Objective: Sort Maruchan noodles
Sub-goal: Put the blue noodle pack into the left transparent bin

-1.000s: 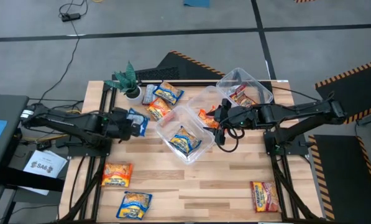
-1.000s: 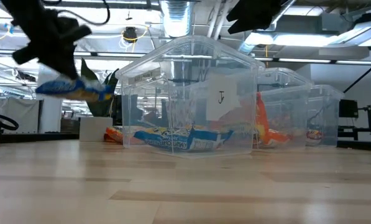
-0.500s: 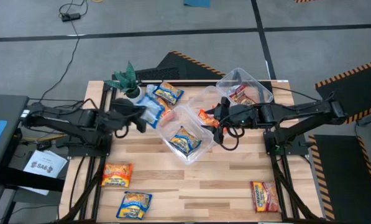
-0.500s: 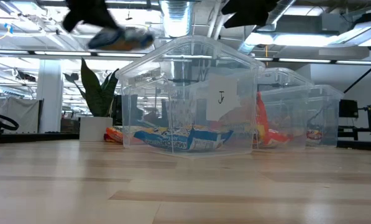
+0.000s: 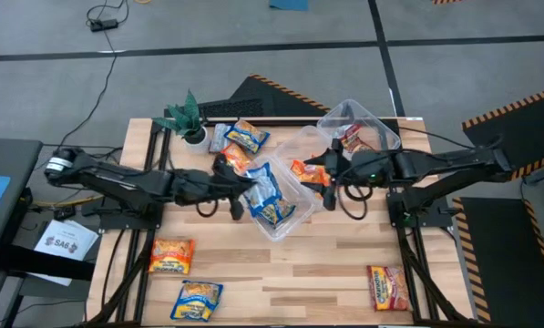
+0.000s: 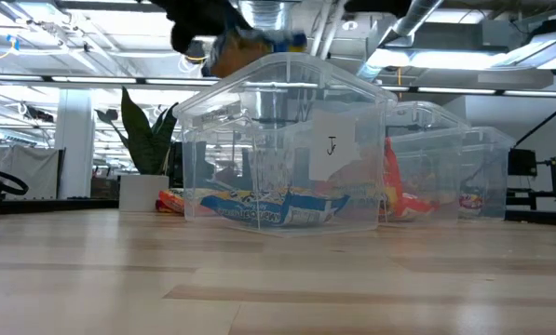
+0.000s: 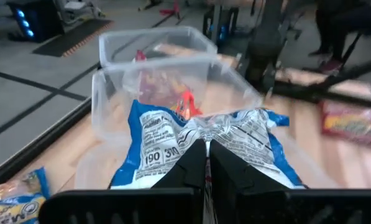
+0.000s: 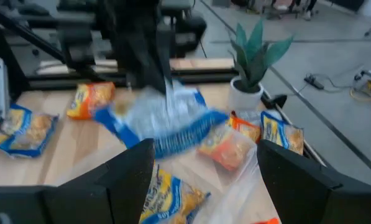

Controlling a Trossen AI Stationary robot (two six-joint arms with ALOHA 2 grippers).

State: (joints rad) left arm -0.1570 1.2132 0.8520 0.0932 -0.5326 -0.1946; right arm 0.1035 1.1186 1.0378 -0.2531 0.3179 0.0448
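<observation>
A blue-and-white noodle packet (image 5: 264,185) hangs above the near clear tub (image 5: 294,214), clamped in the left end effector (image 5: 251,181); the right end effector (image 5: 331,169), apparently spread empty, waits at three o'clock of it

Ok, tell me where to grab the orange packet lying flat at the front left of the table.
Take the orange packet by a short crimped end, coming straight down from above: it lies flat on the table, apart from the packet beside it, so its edges look free. The thin seam should suit two fingers.
</observation>
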